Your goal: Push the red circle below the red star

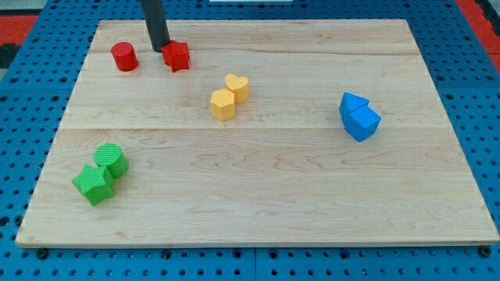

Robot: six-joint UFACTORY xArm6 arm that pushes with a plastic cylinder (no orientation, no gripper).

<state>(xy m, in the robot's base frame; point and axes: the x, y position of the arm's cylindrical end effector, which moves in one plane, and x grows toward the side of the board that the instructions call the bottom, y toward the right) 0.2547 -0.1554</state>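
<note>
The dark rod comes down from the view's top, and my tip (159, 48) meets the wooden board (266, 195) near its upper left corner. There is no hand on this arm to open or close; it ends in the bare rod alone, holding nothing. The tip stands between the two red blocks, right against the left side of the red star (177, 56), though I cannot tell whether it is truly touching it. The red circle (124, 57) sits to the view's left of the tip, a little apart from it, at about the same height on the board as the star, so the two red pieces lie side by side rather than one below the other. Toward the middle of the board, a yellow heart (237, 86) and a yellow hexagon (223, 104) sit pressed together, the hexagon lower and to the left. At the view's right, two blue blocks (359, 116) are jammed together, their shapes hard to make out. At lower left, a green circle (111, 159) touches a green star (94, 184) just below it.
</note>
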